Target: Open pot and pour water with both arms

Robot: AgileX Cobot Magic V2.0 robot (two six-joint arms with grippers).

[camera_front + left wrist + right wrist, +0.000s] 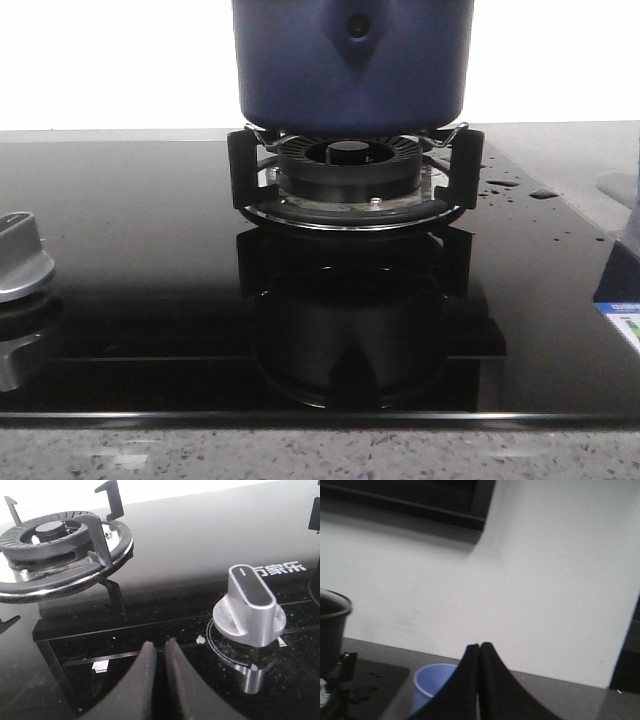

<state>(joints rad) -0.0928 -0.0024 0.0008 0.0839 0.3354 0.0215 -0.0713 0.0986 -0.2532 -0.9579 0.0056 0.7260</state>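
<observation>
Nearest to us, a speckled counter edge (300,450) runs along the near side of a black glass hob (130,280), which is glossy enough to mirror what stands on it. Our left gripper (157,652) hovers low over this glass with its fingers nearly touching and nothing between them; we judge it is simply parked, since neither the silver knob (248,611) just beside it nor the bare burner (50,540) farther off belongs to the task. In the front view a second knob (20,258) sits at the near left. Farther in, the pot (352,62) rests on the black prongs of its own burner (350,165), so it is steady and free on both sides for two arms to reach. Water drops (505,185) lie on the glass to its right. Our right gripper (479,652) is raised, its fingers pressed together on nothing, looking past a blue cup (431,682) on the grey counter right of the hob, probably the target for pouring. Beyond is a plain white wall (520,580).
</observation>
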